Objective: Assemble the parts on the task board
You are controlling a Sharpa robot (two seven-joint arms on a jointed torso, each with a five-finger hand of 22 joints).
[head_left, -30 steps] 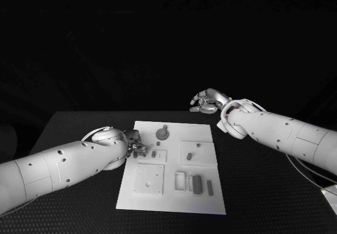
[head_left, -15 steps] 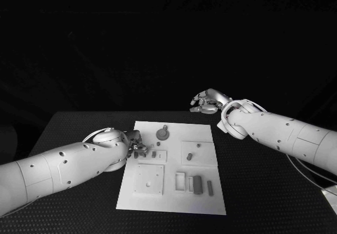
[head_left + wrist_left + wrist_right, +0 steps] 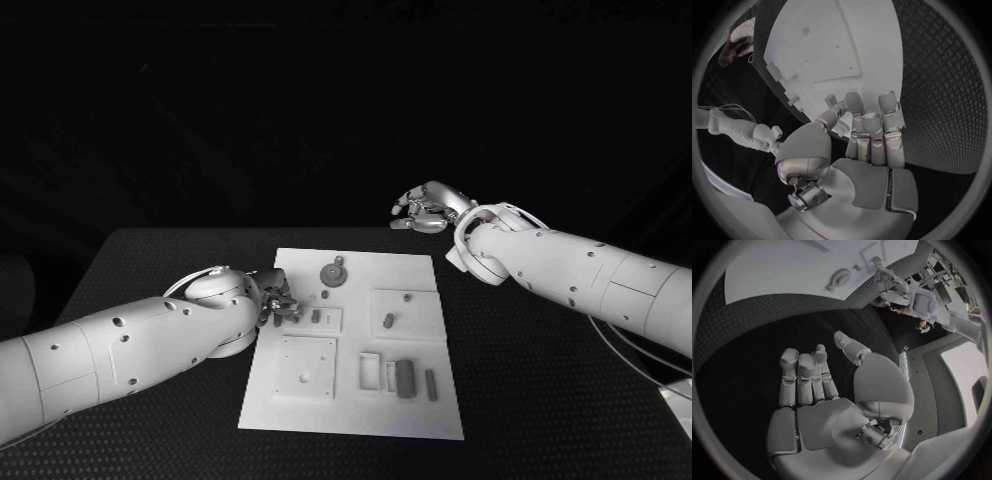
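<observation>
The white task board [image 3: 361, 340] is lying mid-desk [image 3: 144, 260], small grey parts [image 3: 405, 378] sitting toward its 5 o'clock corner. The left hand [image 3: 277, 303] is hovering over the board's 9 o'clock edge, fingers curled in and close together; whether it is pinching anything, I cannot tell. The right hand [image 3: 427, 208] is hanging off the board's 1 o'clock corner, fingers loosely curled, holding nothing.

L hand [image 3: 274, 300] low, fingers [image 3: 870, 125] curled, R hand [image 3: 428, 208] raised, fingers loosely open
</observation>
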